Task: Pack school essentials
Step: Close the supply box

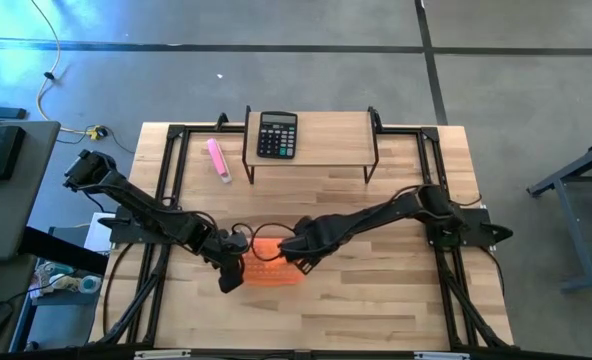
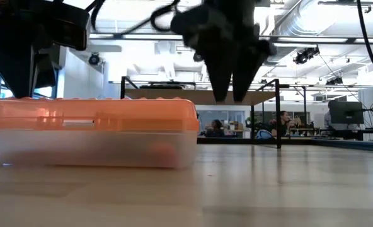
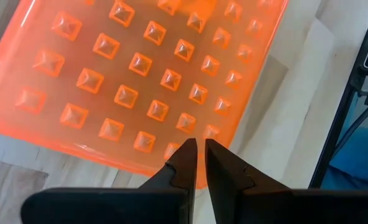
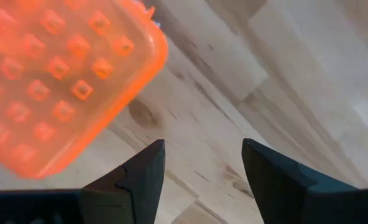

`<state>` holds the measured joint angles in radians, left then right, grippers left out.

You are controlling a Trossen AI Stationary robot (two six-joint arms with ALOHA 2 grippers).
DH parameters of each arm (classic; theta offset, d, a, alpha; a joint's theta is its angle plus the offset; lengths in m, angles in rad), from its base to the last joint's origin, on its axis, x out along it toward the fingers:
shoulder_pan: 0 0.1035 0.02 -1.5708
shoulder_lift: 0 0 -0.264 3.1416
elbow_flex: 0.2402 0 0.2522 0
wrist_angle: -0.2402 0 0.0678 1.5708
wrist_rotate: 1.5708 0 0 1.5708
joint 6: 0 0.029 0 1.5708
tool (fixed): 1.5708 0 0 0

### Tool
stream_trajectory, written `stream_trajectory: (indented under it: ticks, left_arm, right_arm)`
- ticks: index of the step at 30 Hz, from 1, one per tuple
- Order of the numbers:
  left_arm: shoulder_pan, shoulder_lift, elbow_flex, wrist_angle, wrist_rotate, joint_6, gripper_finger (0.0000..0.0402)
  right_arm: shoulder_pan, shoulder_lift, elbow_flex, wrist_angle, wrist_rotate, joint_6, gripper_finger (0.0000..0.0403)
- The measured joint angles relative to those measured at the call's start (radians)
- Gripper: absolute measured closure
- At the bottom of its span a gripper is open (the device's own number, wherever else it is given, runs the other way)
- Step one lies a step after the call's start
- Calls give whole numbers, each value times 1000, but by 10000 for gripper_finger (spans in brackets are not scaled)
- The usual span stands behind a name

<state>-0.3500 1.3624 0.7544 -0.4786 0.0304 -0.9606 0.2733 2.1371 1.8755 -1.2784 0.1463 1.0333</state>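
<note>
Orange box (image 1: 273, 270) lid down on table (image 1: 376, 300). Left claw (image 3: 201, 152) pinched together (holds nothing) over box edge. Right claw (image 4: 202, 163) half open beside box.

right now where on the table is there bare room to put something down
The bare wood in front of the orange studded plastic case is free, as is the stretch between the case and the raised wooden shelf. It is crowded at the case: the left gripper and the right gripper flank it.
</note>
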Motion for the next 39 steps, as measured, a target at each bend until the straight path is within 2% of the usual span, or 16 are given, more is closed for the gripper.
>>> stream_trajectory:
  ticks: [4, 8, 11, 14, 21, 26, 30, 39]
  left_arm:
    - [0, 0, 0, 0, 0, 19, 376]
    - [0, 0, 1, 0, -1, 21, 376]
    - [0, 0, 1, 0, -4, 21, 376]
    - [0, 0, 1, 1, -9, 22, 376]
    - [0, -1, 2, 5, -13, 29, 376]
    - [0, -1, 2, 8, -17, 29, 376]
    - [0, -1, 2, 7, -20, 28, 376]
    - [0, -1, 2, 3, -22, 26, 376]
  right_arm:
    - [9, -47, 0, 24, 10, 4, 199]
    - [25, -79, 1, 190, -3, -48, 202]
    - [34, -78, 1, 291, -36, -70, 221]
    - [37, -72, 1, 333, -72, -73, 261]
    - [41, -40, 0, 388, -127, -116, 391]
    - [42, -21, 0, 408, -148, -118, 382]
    - [41, 8, 0, 413, -151, -132, 399]
    - [36, 38, 0, 430, -175, -152, 401]
